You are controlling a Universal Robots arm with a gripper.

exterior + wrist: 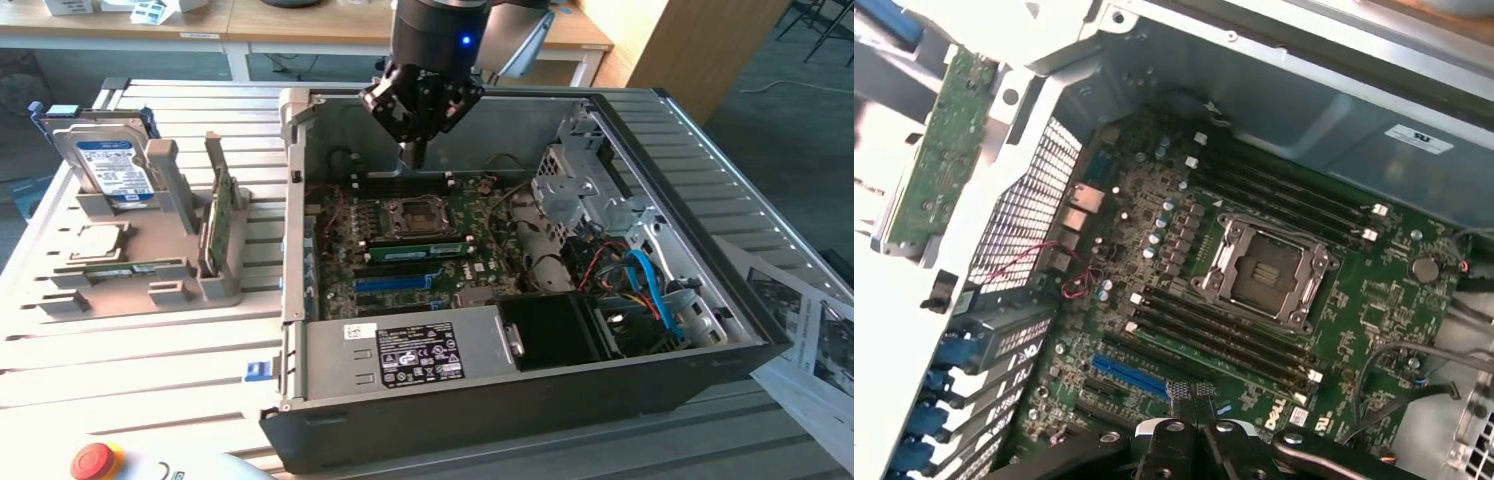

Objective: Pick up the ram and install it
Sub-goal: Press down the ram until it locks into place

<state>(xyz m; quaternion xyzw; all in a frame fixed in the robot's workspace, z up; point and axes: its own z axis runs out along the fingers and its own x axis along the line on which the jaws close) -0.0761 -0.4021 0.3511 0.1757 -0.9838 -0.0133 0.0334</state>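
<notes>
Arm: black robot gripper (pixel 416 150) hangs over the rear part of the open black and grey computer case (pixel 534 395), above the green motherboard (pixel 400 255).
Fingers: closed together, tips pointing down at the black memory slots (pixel 400 183) in front of the processor socket; nothing seen between them.
Ram: long, thin green circuit-board stick (pixel 214 225) stands on edge in the grey plastic parts holder (pixel 147 275), outside the case on the exterior view's left; a wider green card appears in the wrist view beyond the case wall. Well apart from the gripper.
Motherboard: square metal processor socket (pixel 1262 272) sits between two banks of black slots; blue expansion slot (pixel 1134 375) lies near the fingers.
Holder contents: silver hard drive with blue-white label (pixel 110 165) upright at the back; small square metal chip (pixel 96 240) lying flat.
Worktop: slatted metal worktop (pixel 134 370) carries case and holder.
Other: red stop button (pixel 96 460) at the near edge.
</notes>
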